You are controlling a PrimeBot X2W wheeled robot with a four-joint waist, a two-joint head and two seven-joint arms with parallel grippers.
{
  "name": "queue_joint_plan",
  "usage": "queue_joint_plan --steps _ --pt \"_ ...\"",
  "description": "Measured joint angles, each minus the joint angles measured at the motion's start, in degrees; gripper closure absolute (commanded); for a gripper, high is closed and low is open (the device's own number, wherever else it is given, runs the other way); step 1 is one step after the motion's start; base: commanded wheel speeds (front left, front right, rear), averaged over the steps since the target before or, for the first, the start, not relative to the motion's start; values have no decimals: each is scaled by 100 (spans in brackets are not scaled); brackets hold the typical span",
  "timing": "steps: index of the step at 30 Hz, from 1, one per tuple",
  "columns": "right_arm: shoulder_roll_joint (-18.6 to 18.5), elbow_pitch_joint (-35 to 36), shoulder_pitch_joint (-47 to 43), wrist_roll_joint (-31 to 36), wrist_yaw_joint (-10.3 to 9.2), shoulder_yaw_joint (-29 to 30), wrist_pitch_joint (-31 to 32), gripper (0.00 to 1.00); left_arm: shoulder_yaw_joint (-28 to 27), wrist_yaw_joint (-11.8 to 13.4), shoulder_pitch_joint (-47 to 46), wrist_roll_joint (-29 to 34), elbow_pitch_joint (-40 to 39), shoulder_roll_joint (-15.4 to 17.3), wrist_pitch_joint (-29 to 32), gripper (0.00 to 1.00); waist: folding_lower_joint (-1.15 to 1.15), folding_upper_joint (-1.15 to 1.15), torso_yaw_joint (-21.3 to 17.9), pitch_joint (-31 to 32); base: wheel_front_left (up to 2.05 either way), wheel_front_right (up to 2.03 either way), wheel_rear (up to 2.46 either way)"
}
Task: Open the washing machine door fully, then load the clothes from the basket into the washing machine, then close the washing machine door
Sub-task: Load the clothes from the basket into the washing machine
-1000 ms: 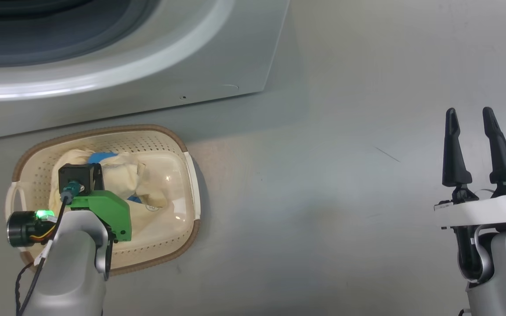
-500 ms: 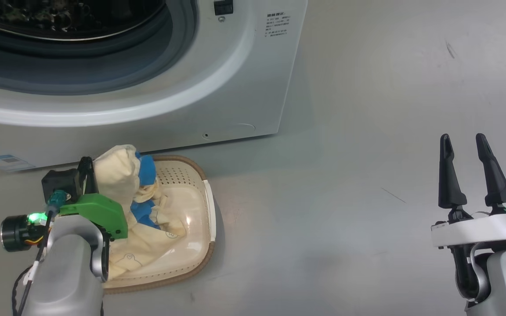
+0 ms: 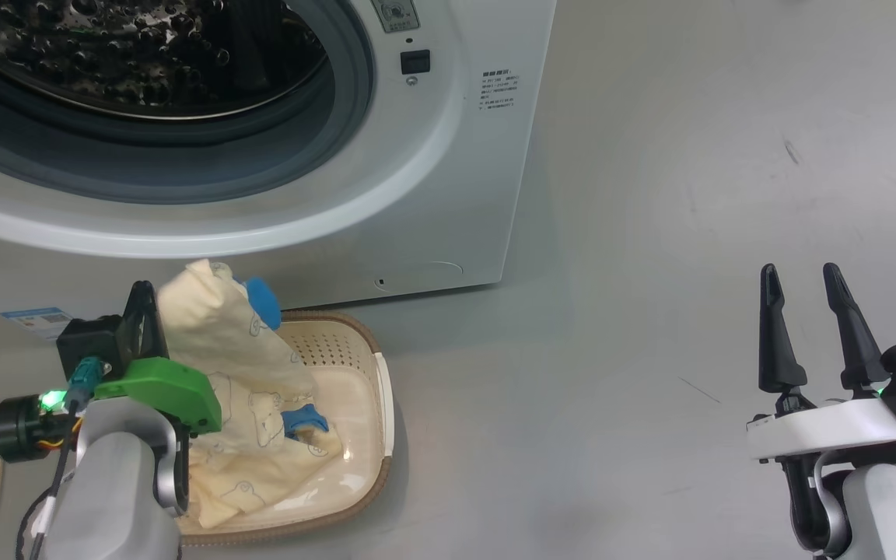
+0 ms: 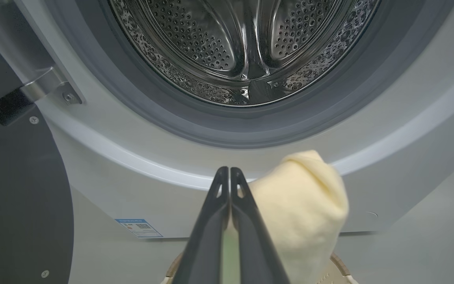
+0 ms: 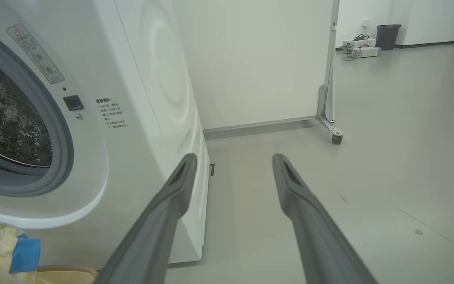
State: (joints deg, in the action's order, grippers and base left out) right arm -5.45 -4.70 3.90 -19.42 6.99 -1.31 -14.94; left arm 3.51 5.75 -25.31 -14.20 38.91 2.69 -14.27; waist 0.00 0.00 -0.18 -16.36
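Observation:
The washing machine (image 3: pixel 448 179) stands at the upper left, its steel drum (image 4: pixel 246 43) showing inside the grey gasket. The washing machine door (image 4: pixel 18 189) hangs swung out at the left on its metal hinge (image 4: pixel 49 85). The basket (image 3: pixel 355 505) sits on the floor below the opening. My left gripper (image 3: pixel 139 289) is shut on the clothes (image 3: pixel 215 319), and a cream garment with blue patches hangs from it above the basket, its lower part trailing inside. The same fabric (image 4: pixel 302 205) bulges beside the closed fingers. My right gripper (image 3: pixel 799 274) is open and holds nothing at the lower right.
A small blue label (image 3: pixel 32 319) is low on the washer front. Bare grey floor (image 3: pixel 650 311) spreads to the right of the washer. Further off stand a white panel on casters (image 5: pixel 331 98) and a dark bin (image 5: pixel 387 36).
The head camera has tilted up, bringing the drum into view. My left gripper has risen out of the basket, lifting a garment with it. The right gripper stays open.

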Motion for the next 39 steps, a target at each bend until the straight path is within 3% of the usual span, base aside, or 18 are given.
queue_joint_plan --steps 18,39 --pt "3 -198 -581 144 0 -97 0 0 -141 0 1126 75 -1146 4 -1 100 0 0 38 773 0 0 0" --pt "64 -264 -1077 246 0 -282 0 0 -84 -82 2219 127 -1784 9 0 100 0 0 138 1563 0 0 0"
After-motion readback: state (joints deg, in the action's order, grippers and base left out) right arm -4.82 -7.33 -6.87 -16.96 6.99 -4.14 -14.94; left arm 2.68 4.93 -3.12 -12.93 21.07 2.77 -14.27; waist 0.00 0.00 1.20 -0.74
